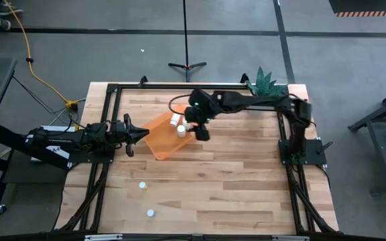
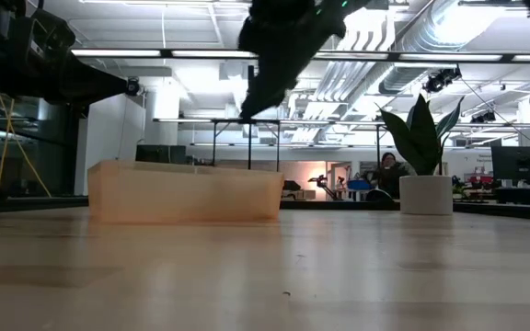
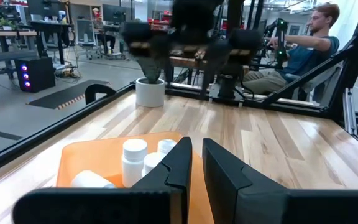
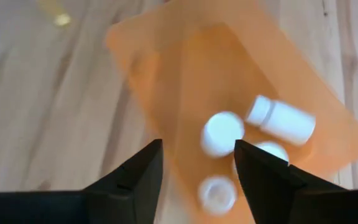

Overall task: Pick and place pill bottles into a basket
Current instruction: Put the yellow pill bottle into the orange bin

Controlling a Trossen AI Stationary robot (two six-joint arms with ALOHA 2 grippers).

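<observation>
The orange basket (image 1: 158,142) lies left of the table's middle, flat on the wood. Several white pill bottles rest in it, one on its side (image 4: 282,119) and others upright (image 4: 222,132). Two more pill bottles (image 1: 141,185) (image 1: 151,213) stand on the table near its front edge. My right gripper (image 4: 197,162) hangs open above the basket's right part, pointing slantwise down, with nothing between its fingers. My left gripper (image 3: 195,163) waits level at the basket's left edge, its fingers shut to a thin slit.
A white pot with a green plant (image 2: 426,193) stands at the table's far right corner. A black frame (image 1: 112,90) borders the table. A person (image 3: 303,50) sits beyond the table's right side. Two pill bottles stand between the basket and the front edge.
</observation>
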